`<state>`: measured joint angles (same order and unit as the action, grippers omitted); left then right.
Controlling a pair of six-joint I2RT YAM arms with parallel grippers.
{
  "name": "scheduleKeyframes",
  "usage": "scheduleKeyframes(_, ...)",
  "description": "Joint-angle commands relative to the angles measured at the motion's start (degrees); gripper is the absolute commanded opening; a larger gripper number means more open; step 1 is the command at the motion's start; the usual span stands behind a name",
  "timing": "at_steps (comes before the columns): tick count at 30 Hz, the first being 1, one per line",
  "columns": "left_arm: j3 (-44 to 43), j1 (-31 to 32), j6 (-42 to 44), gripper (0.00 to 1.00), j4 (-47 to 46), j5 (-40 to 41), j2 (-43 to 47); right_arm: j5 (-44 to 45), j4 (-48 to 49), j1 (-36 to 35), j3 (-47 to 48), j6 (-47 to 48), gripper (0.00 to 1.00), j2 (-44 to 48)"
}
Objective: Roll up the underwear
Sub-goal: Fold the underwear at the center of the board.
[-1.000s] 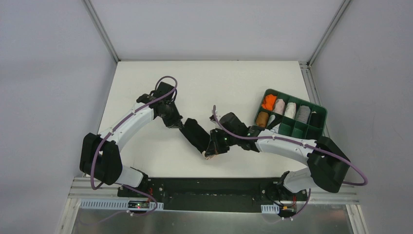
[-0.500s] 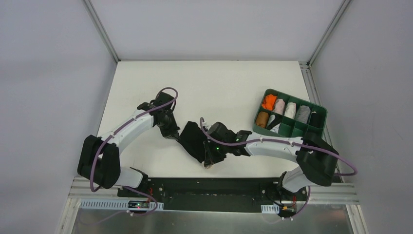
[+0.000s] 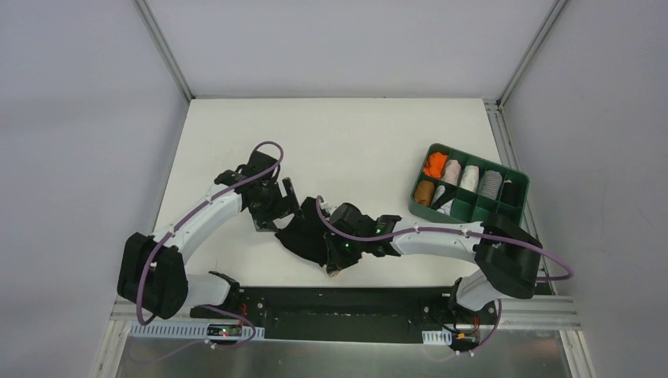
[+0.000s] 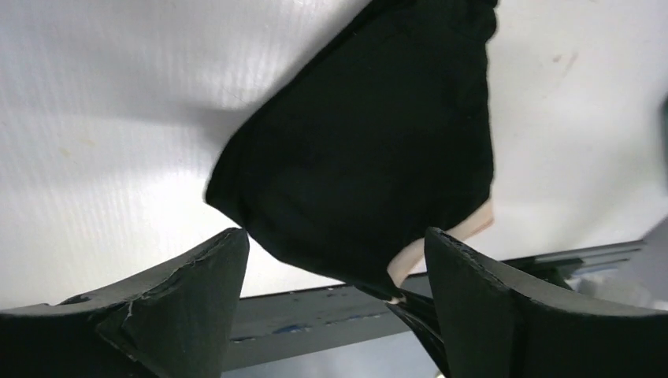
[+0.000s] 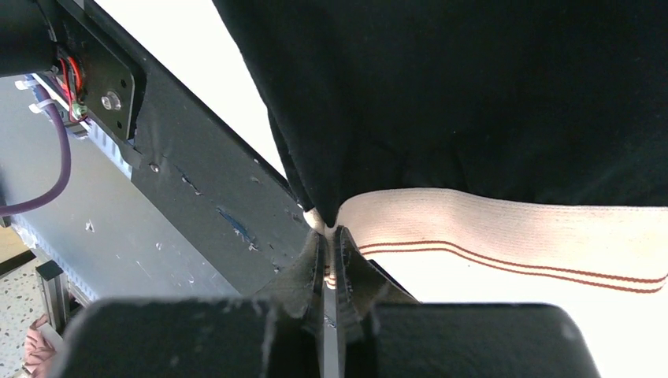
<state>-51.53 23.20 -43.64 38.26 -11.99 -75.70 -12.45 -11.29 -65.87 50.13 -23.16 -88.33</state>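
Observation:
The underwear (image 3: 306,234) is a black cloth spread mostly flat near the table's front middle. Its pale waistband (image 5: 512,228) carries two thin red stripes. My right gripper (image 3: 336,264) is shut on the corner of that waistband, and in the right wrist view the right gripper (image 5: 329,236) pinches the band's edge just above the table's dark front rail. My left gripper (image 3: 277,216) stands open at the cloth's left end. In the left wrist view the black underwear (image 4: 370,150) lies beyond the left gripper (image 4: 335,264), with nothing between its fingers (image 4: 189,307).
A green divided tray (image 3: 477,209) at the right holds several rolled garments: orange, white, grey and brown. The black front rail (image 3: 339,303) runs just below the underwear. White table (image 3: 339,142) extends behind both arms.
The left gripper has let go of the underwear and opened. The right arm has carried the waistband corner a little towards the table's front.

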Motion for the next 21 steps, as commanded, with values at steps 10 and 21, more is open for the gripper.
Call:
scheduleKeyframes(10,11.8,-0.2,-18.8,0.85,1.0,-2.0,18.2,-1.1,3.1,1.3,-0.3,-2.3,0.0,3.0)
scheduleKeyframes(21,16.0,0.7,-22.7,0.97,-3.2,-8.1,16.5,-1.5,3.2,1.4,0.0,-2.4,0.0,3.3)
